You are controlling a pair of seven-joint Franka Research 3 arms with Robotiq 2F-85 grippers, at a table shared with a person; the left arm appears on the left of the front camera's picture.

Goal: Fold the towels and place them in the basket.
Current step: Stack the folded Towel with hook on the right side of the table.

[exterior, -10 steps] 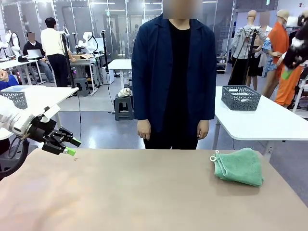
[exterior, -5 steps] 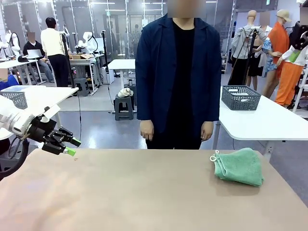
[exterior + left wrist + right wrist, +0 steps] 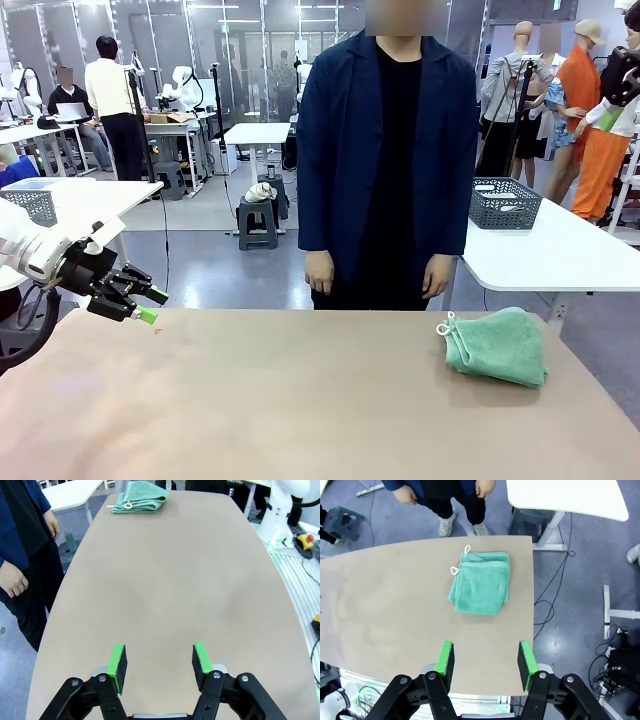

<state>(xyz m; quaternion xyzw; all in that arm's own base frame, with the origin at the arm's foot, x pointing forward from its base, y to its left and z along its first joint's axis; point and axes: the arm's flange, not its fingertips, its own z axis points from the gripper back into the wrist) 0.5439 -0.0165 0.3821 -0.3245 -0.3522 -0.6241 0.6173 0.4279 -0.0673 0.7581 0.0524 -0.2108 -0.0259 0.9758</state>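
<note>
Lying folded on the surface (image 3: 300, 400), towels (image 3: 495, 346) untouched, both claws empty.

Front view: towels sit at the right side; the dark basket (image 3: 505, 203) stands on a white side table beyond; the left claw (image 3: 150, 305) hovers at the left edge.
Left wrist view: left claw wide, holding nothing.
Right wrist view: right claw (image 3: 486, 660) wide, empty, above the towels.

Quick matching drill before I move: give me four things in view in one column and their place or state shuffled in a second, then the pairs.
1. towels
2. basket
3. left gripper
4. person

A. standing at the table's far edge, arms hanging
B. on the white side table
C. open, above the table's left edge
D. folded in a stack near the table's right end

Pairs: 1-D, 2-B, 3-C, 4-A
</note>
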